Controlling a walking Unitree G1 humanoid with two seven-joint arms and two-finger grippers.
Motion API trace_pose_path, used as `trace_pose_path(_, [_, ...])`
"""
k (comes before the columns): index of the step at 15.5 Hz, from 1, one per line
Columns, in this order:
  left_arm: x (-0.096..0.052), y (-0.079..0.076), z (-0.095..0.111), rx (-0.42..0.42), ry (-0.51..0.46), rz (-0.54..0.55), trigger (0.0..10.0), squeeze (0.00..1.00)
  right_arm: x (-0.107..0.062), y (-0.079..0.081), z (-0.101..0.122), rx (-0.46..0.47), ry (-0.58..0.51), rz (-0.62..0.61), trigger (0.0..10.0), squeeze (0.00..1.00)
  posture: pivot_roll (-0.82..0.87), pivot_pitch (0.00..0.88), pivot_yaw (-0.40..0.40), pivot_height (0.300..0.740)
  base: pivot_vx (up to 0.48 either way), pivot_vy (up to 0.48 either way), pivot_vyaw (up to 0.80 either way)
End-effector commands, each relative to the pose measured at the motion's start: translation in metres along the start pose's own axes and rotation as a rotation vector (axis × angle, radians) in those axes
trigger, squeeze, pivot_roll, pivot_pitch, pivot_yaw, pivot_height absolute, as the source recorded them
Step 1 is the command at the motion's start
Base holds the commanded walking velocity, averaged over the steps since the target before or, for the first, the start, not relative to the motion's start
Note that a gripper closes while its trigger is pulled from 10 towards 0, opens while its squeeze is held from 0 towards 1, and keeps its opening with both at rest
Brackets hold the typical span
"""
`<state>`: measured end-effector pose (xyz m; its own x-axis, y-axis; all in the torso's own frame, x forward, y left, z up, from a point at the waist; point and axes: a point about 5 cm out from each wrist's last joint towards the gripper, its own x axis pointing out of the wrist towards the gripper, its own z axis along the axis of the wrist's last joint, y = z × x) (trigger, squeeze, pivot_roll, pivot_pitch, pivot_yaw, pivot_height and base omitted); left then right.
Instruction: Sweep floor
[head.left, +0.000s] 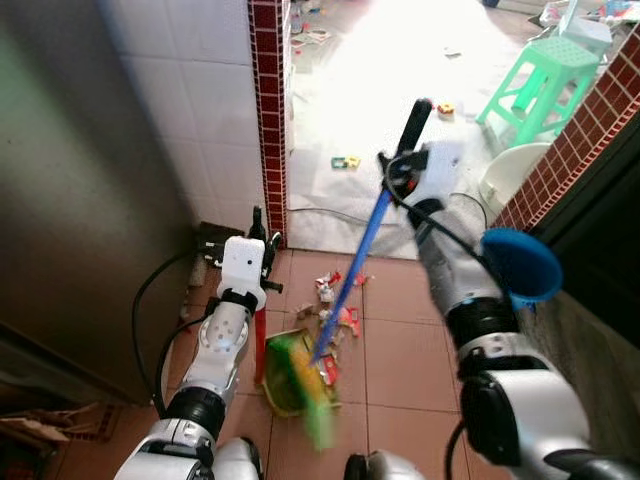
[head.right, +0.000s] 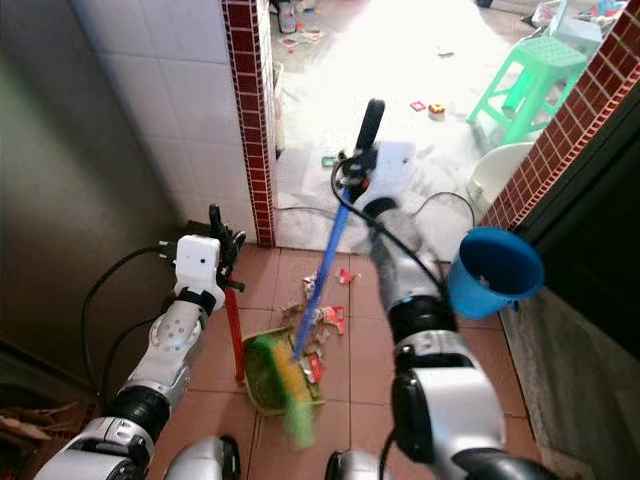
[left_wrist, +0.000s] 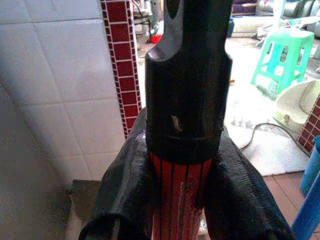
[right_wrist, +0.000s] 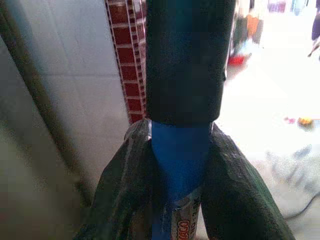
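The right gripper (head.left: 398, 165) is clamped on the blue broom handle with a black grip cap (head.left: 366, 240); in the right wrist view its two black fingers (right_wrist: 125, 180) squeeze the blue shaft just under the black cap. The handle slants down from that grip to the green broom bristles (head.left: 312, 395), which are blurred and rest on the yellow-green plastic dustpan (head.left: 283, 372).

The left gripper (head.right: 226, 262) holds the dustpan's upright red ribbed handle (head.right: 233, 330); in the left wrist view its fingers (left_wrist: 125, 190) pinch the red shaft just below the black top piece (left_wrist: 187, 80). The dustpan sits on the reddish-brown tiled floor (head.left: 395, 345), well short of the red brick-tiled pillar (head.left: 268, 110), with its mouth turned toward a small heap of scraps.

That litter of torn red-and-white wrappers and paper bits (head.left: 337, 300) lies on the floor between the dustpan and the pillar's foot, some pieces touching the pan's edge. A few scraps sit inside the pan beside the bristles.

A blue plastic bucket (head.right: 495, 272) is seen beside the right arm, away from the pillar. Beyond the pillar, on the bright pale floor, stand a green plastic stool (head.left: 540, 85) and a white basin (head.left: 510, 175), with small toys scattered near them. A black cable (head.left: 150, 300) loops beside the left arm.
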<state>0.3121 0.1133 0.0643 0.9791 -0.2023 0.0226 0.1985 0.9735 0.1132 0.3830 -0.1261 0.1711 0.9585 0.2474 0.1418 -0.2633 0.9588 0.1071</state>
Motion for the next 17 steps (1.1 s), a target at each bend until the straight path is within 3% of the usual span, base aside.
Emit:
trace_pose_path(1, [-0.001, -0.002, -0.006, 0.036, 0.049, -0.037, 10.0, 0.00, 0.008, 0.001, 0.036, -0.088, -0.135, 0.032, 10.0, 0.00, -0.08, 0.084, -0.048, 0.740, 0.000, 0.000, 0.00])
trace_pose_path(5, [-0.003, -0.015, 0.006, 0.094, 0.018, -0.183, 10.0, 0.00, 0.003, -0.013, 0.041, -0.180, -0.164, -0.011, 10.0, 0.00, -0.08, 0.087, -0.049, 0.740, 0.000, 0.000, 0.00])
trace_pose_path(6, [-0.006, -0.021, 0.008, 0.110, 0.009, -0.244, 10.0, 0.00, 0.001, -0.013, 0.038, -0.222, -0.164, -0.011, 10.0, 0.00, -0.07, 0.089, -0.050, 0.740, 0.000, 0.000, 0.00])
trace_pose_path(10, [-0.018, -0.032, 0.003, 0.142, 0.068, -0.424, 10.0, 0.00, -0.006, -0.013, 0.008, -0.245, -0.076, -0.018, 10.0, 0.00, -0.06, 0.097, -0.053, 0.740, 0.000, 0.000, 0.00])
trace_pose_path(14, [-0.018, -0.017, 0.007, 0.167, 0.071, -0.345, 10.0, 0.00, -0.010, -0.014, -0.003, -0.278, -0.038, -0.020, 10.0, 0.00, -0.06, 0.105, -0.047, 0.740, 0.000, 0.000, 0.00])
trace_pose_path(17, [-0.016, -0.006, 0.002, 0.144, 0.101, -0.271, 10.0, 0.00, -0.013, -0.012, -0.015, -0.225, -0.004, -0.022, 10.0, 0.00, -0.06, 0.107, -0.046, 0.740, 0.000, 0.000, 0.00])
